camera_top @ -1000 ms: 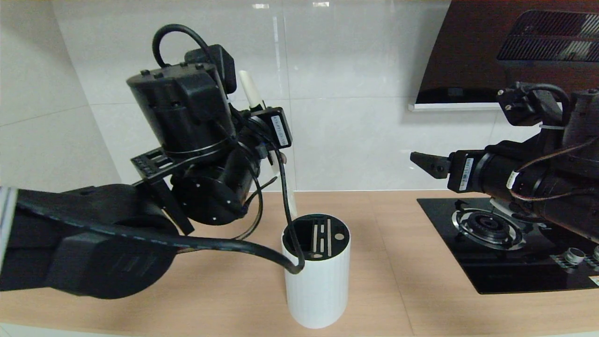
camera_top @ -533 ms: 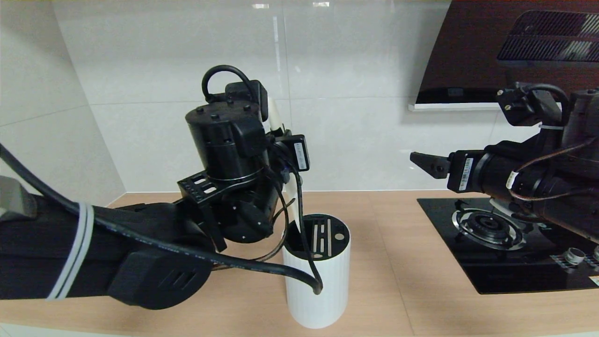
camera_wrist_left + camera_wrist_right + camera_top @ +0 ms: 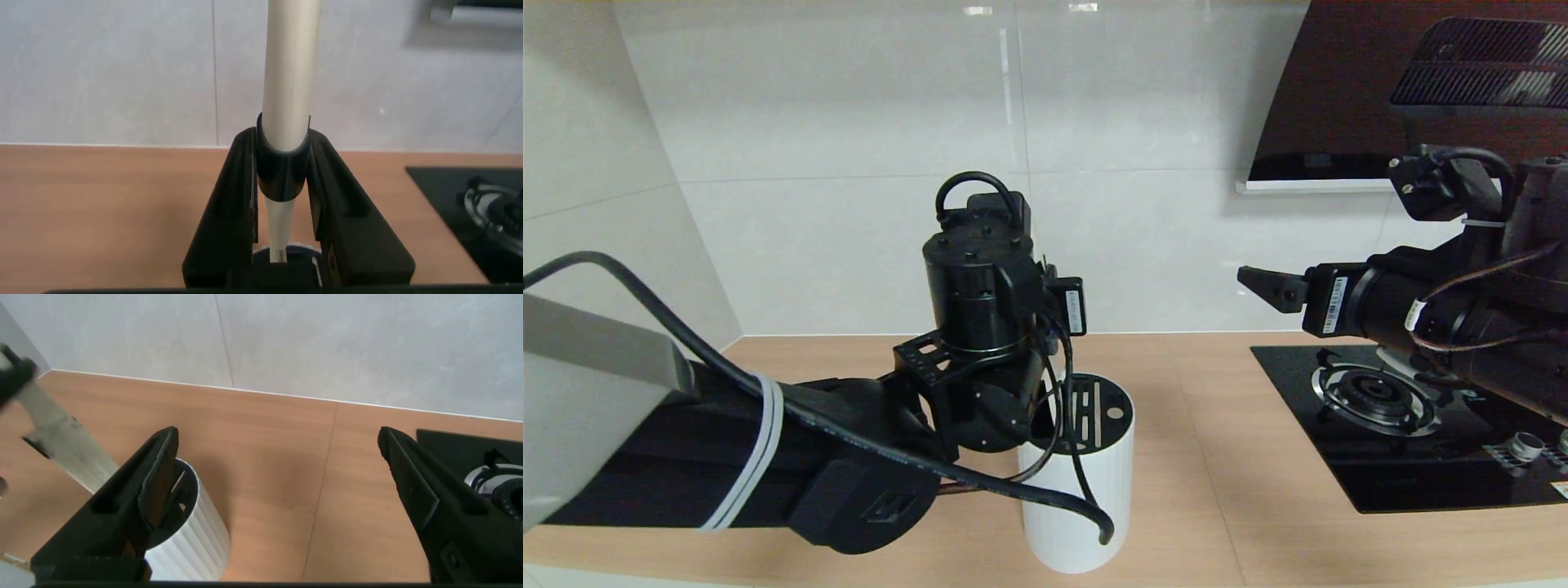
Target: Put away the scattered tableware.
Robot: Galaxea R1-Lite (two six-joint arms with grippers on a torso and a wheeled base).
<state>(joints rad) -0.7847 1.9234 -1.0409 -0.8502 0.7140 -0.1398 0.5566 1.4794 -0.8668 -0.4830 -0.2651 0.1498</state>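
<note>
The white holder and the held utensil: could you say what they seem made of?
The white holder looks like matte plastic: finely ribbed wall, black slotted top. The utensil has a smooth cream handle, probably plastic; its grey blade seems brushed metal.

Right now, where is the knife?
The knife sits clamped in the left gripper above the white holder, left of the stove; the right wrist view shows its blade slanting toward the holder's top.

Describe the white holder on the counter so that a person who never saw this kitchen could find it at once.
Start at the wooden countertop, with the black gas hob at its right. To the left of the hob stands the white holder, an upright cylinder. Only it has a ribbed white wall and a black top cut with slots.
</note>
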